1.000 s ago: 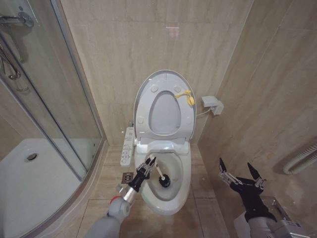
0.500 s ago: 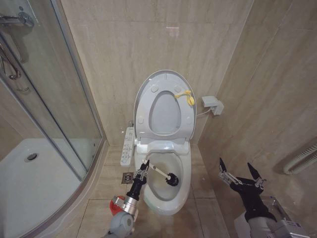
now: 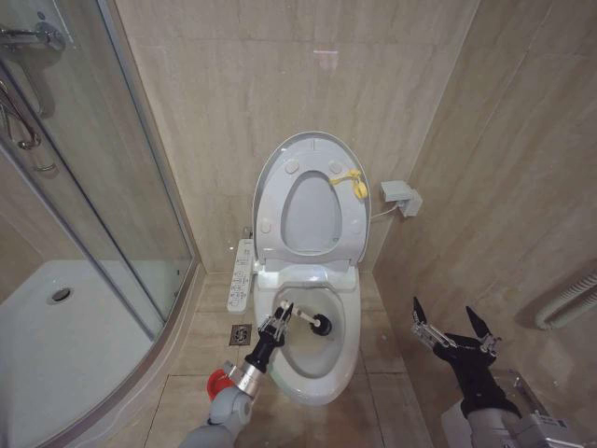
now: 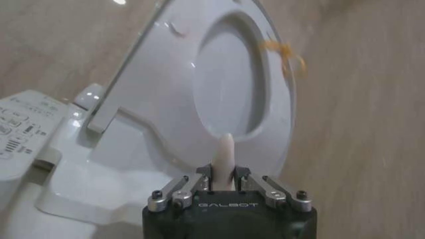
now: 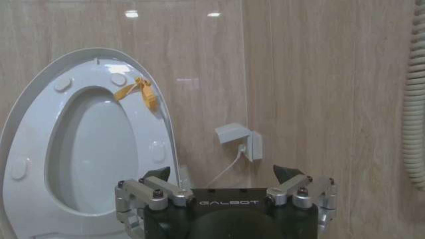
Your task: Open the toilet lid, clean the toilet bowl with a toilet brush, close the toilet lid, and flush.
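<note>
A small tiled bathroom seen from above, with a white toilet against the far wall and a glass shower enclosure (image 3: 93, 187) to the robot's left. The toilet lid (image 3: 312, 149) stands raised against the wall with the ring-shaped seat (image 3: 311, 210) folded up against it, a yellow tag (image 3: 353, 182) hanging at the lid's edge; this leaves the toilet bowl (image 3: 308, 359) open for scrubbing. The left pincer (image 3: 272, 329) reaches in from the bowl's left rim, closed on the thin white handle of the toilet brush (image 3: 308, 322), which lies nearly level across the basin so its dark bristle head rests near the middle of the bowl's upper part. In the left wrist view the handle pokes out between the clamped fingers (image 4: 206, 174), pointing toward the raised lid. The red cup holder (image 3: 217, 381) sits on the floor (image 3: 187, 373) beside the toilet, close under the left arm, probably kept near for returning the brush. The white button panel (image 3: 241, 275) runs along the bowl's left side. The right pincer (image 3: 453, 327) waits to the right of the toilet near the wall, fingers spread wide and empty, well apart from the bowl, likely so it stays out of the brushing arm's way.
</note>
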